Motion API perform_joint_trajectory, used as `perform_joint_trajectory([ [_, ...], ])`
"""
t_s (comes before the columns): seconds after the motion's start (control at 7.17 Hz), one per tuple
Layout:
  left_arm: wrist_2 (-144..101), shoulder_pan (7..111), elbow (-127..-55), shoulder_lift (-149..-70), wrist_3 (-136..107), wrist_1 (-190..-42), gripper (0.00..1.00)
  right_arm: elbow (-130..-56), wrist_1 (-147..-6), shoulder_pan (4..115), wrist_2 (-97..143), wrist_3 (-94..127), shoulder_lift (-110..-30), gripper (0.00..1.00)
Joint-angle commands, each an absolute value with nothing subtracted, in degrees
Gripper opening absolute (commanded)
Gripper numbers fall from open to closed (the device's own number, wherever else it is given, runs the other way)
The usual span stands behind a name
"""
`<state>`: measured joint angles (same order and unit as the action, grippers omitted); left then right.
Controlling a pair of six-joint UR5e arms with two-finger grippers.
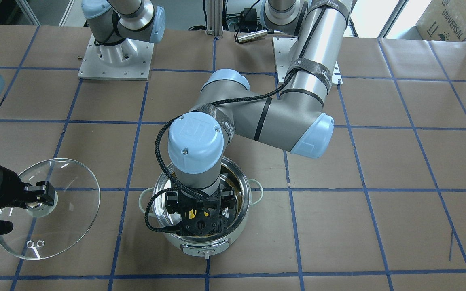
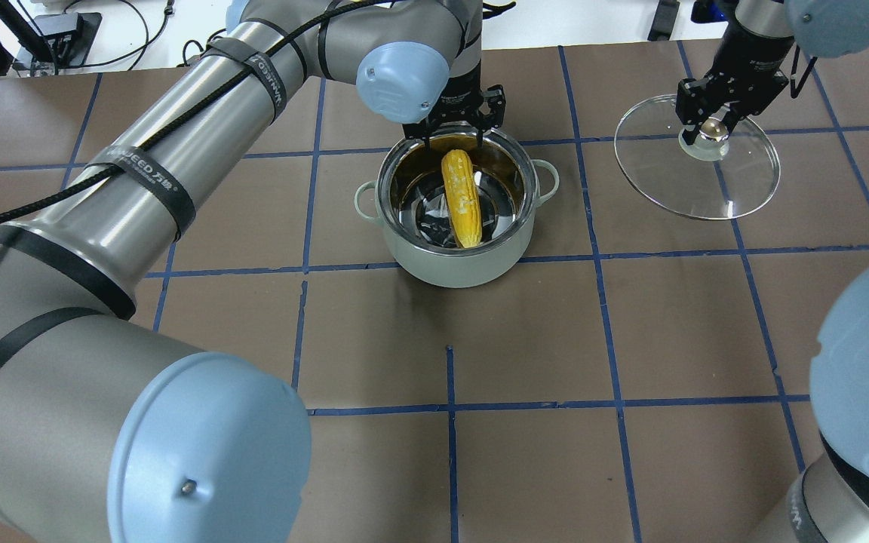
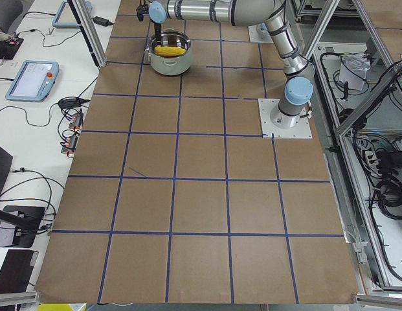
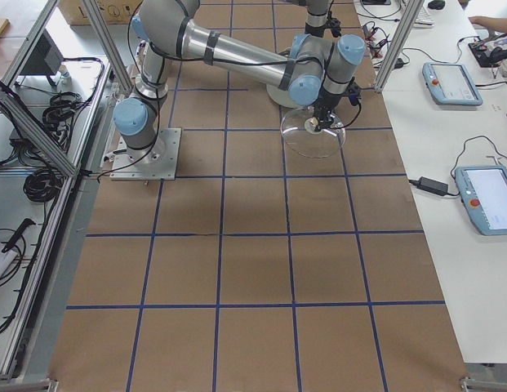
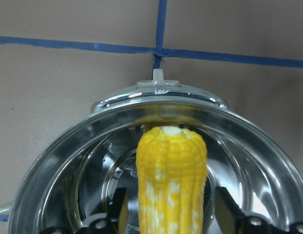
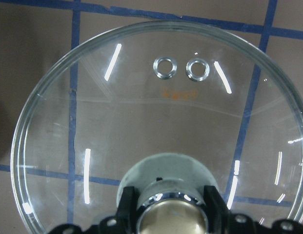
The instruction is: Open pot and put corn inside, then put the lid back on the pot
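The mint-white pot stands open on the table, with its control knob facing away from the robot. The yellow corn lies inside it, and it also shows in the left wrist view. My left gripper hangs over the pot. It is open, with a finger on each side of the corn and small gaps between. My right gripper is shut on the knob of the clear glass lid. It holds the lid tilted, off to the pot's side. The lid's steam holes show in the right wrist view.
The table is brown paper with a blue tape grid. The two arm bases sit at the robot's edge. My left arm's elbow hangs over the table beside the pot. Tablets and cables lie off the table.
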<state>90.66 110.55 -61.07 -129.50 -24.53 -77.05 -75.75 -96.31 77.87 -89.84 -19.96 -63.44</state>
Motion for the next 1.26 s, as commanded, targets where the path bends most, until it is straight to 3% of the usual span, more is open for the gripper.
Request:
perform_joint_trajectory([
  [0.0,90.8,109.0,-61.1,-128.1,-17.3,-78.0,1.0,-74.1,-95.5,78.1,-89.9,-19.7,-64.1,0.19],
  [0.28,90.9,106.5,-65.4,-124.9,-11.6,-78.7,1.0,-69.3,-91.5,83.3,-89.9,-16.3,-66.9,0.19],
  [0.84,90.1,90.5,-89.8,-101.4,3.7,-80.2,1.0,-69.3,-92.3,94.5,-89.0,-1.1,-67.8,0.18],
  [1.12,90.5,86.8,-92.0,-96.2,3.8,-83.6,1.0,-70.0,-94.9,103.0,-89.6,10.6,-67.0,0.18],
])
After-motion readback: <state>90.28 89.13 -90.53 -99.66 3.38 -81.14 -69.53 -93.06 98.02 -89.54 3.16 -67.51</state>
